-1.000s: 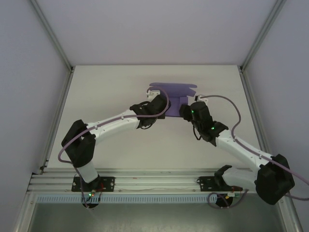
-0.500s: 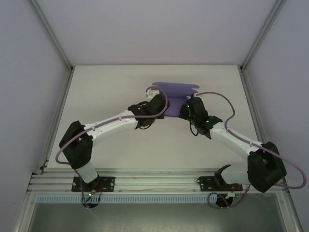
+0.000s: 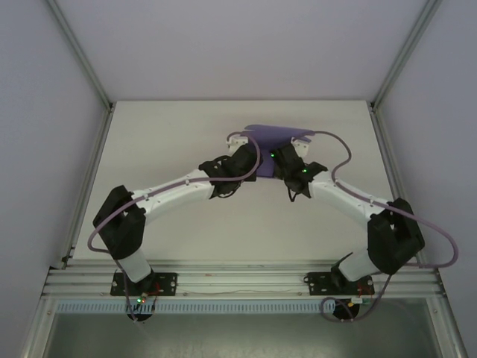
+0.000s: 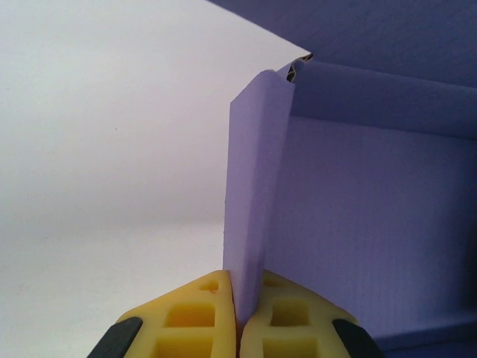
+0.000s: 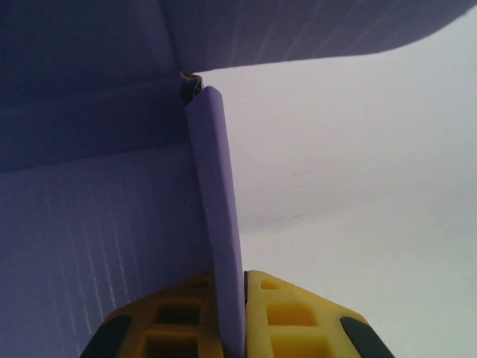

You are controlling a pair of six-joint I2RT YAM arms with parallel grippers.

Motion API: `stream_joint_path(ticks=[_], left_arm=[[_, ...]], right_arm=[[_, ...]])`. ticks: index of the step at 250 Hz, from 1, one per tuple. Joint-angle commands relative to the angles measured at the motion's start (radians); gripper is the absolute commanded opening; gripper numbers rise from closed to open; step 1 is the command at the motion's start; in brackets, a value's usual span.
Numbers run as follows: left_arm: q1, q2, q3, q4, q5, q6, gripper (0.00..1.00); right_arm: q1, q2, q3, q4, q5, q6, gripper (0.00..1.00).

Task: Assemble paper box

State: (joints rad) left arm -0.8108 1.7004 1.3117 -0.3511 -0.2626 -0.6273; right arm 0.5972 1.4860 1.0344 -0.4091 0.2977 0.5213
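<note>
The purple paper box (image 3: 274, 136) lies partly folded at the far middle of the table. My left gripper (image 3: 253, 165) is shut on its left side wall, which stands upright between the yellow fingers (image 4: 201, 317) in the left wrist view; the box (image 4: 373, 216) floor and back wall show to the right. My right gripper (image 3: 279, 160) is shut on the right side wall, upright between its fingers (image 5: 287, 317), with the box (image 5: 97, 209) inside to the left and a flap overhead.
White table (image 3: 171, 142) spreads around the box, bounded by grey walls and metal frame posts (image 3: 82, 56). The arm bases sit on a rail (image 3: 238, 280) at the near edge.
My right gripper has swung left and toward the far side, closer to the left gripper. The box's far flap has lifted and its outline looks narrower. The left arm barely moved.
</note>
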Motion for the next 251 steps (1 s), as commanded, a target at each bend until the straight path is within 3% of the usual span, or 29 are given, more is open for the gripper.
stream_joint_path(ticks=[1, 41, 95, 132, 162, 179, 196, 251], left_arm=[[-0.007, -0.003, 0.048, -0.068, 0.001, -0.007, 0.0], [-0.008, 0.002, 0.056, -0.071, -0.007, -0.007, 0.0], [-0.008, 0.01, 0.059, -0.071, 0.0, -0.008, 0.0], [-0.007, 0.011, 0.057, -0.069, 0.008, -0.005, 0.0], [-0.007, 0.005, 0.051, -0.062, 0.016, -0.003, 0.0], [-0.008, 0.0, 0.045, -0.059, 0.017, -0.001, 0.0], [-0.007, -0.006, 0.036, -0.055, 0.013, -0.002, 0.0], [-0.007, -0.012, 0.018, -0.046, -0.014, -0.004, 0.0]], right_arm=[[-0.023, 0.082, 0.048, -0.206, 0.444, 0.17, 0.0], [-0.014, 0.132, 0.101, -0.317, 0.53, 0.224, 0.0], [-0.012, 0.1, 0.07, -0.22, 0.49, 0.145, 0.0], [-0.014, 0.017, -0.015, 0.002, 0.302, -0.053, 0.0], [-0.039, -0.112, -0.149, 0.263, -0.019, -0.144, 0.0], [-0.064, -0.185, -0.222, 0.39, -0.158, -0.147, 0.15], [-0.072, -0.241, -0.269, 0.463, -0.217, -0.159, 0.25], [-0.073, -0.329, -0.291, 0.456, -0.386, -0.169, 0.57]])
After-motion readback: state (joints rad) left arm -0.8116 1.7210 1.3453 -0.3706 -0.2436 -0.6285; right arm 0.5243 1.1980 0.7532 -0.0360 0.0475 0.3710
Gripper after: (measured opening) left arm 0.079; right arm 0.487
